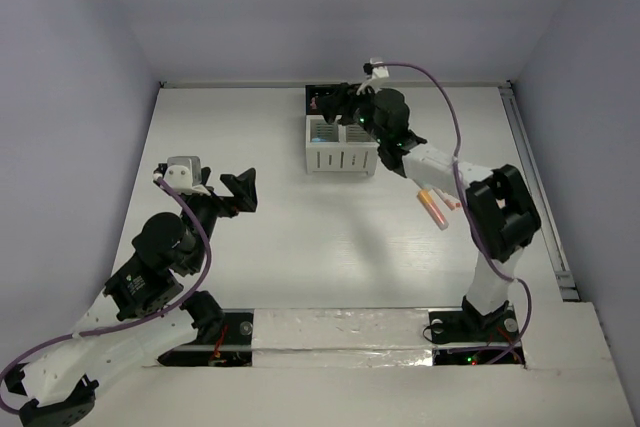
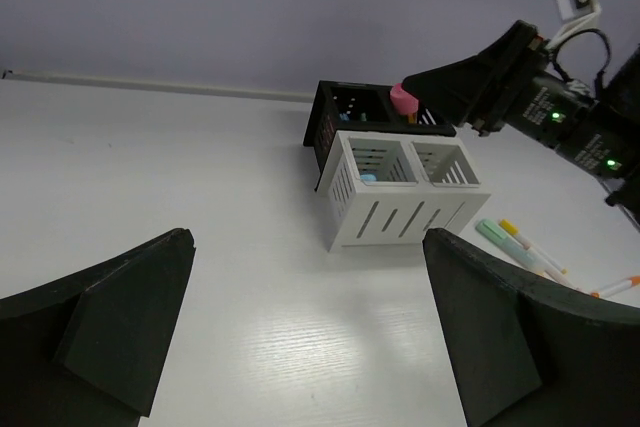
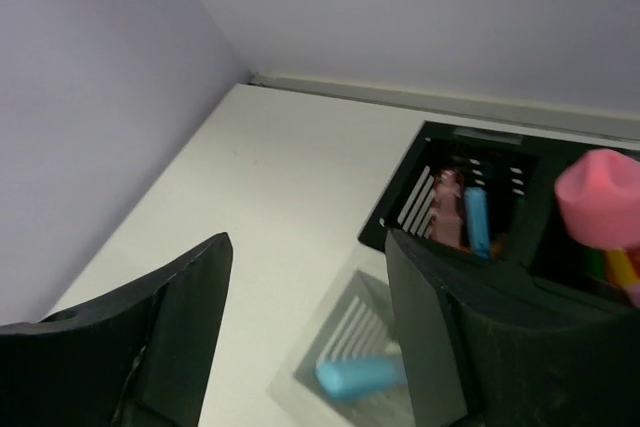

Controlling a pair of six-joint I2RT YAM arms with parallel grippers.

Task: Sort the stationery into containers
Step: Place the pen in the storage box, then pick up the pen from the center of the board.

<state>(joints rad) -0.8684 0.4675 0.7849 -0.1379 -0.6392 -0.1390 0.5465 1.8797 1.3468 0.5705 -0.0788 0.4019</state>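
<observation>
Right wrist: blue stick (image 3: 360, 377) lies below right tool (image 3: 305, 252).

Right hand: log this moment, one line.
right hand: open above organizer | blue marker: in white compartment | left hand: open | markers: some on table

Blue stick (image 2: 368, 178) in white containers (image 2: 400, 222); pink stick (image 2: 403, 99) in black containers (image 2: 322, 127); loose sticks (image 2: 520, 247) beside.

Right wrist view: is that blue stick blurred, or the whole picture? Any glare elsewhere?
Right wrist view: not only the short blue marker stick and the white slatted compartment are smeared; the black compartment behind is soft too. Left wrist view: in focus, the left gripper's fingers are dark silhouettes. Top external view: even light, soft shadows on the white table, no harsh glare.
</observation>
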